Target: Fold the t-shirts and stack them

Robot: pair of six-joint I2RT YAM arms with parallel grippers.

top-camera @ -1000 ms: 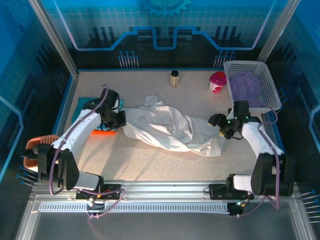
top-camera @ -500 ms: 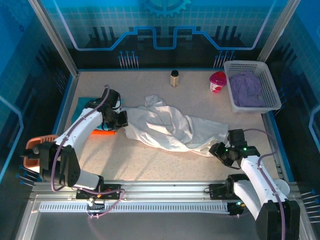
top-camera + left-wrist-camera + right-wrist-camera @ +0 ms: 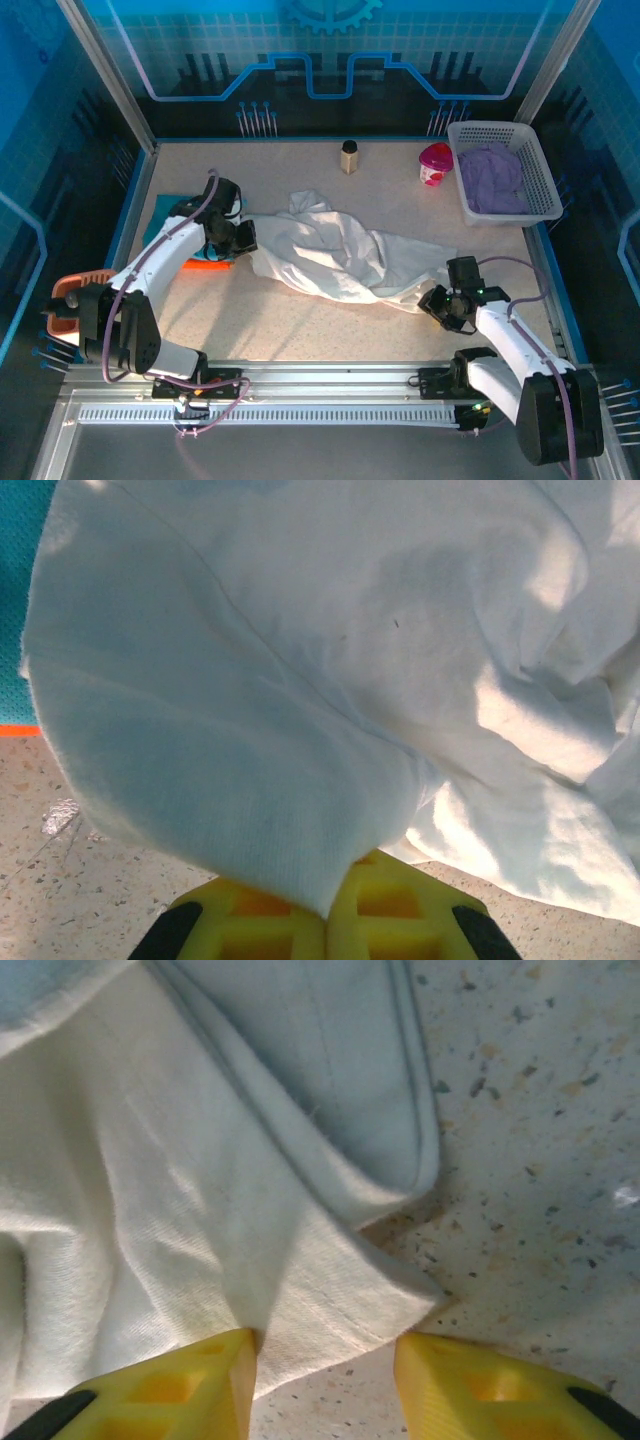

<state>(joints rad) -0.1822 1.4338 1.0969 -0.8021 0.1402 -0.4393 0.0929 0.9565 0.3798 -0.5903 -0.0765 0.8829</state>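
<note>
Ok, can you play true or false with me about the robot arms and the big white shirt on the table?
1. The big white cloth t-shirt lies crumpled on the speckled table. True.
2. The left gripper is open and holds nothing. False: it is shut on the shirt's edge.
3. The right gripper is open, with a corner of the shirt lying between its fingers. True.
4. The white plastic mesh basket has nothing in it. False: a purple cloth lies inside.
5. The pink plastic cup stands inside the basket. False: it stands on the table beside it.
</note>
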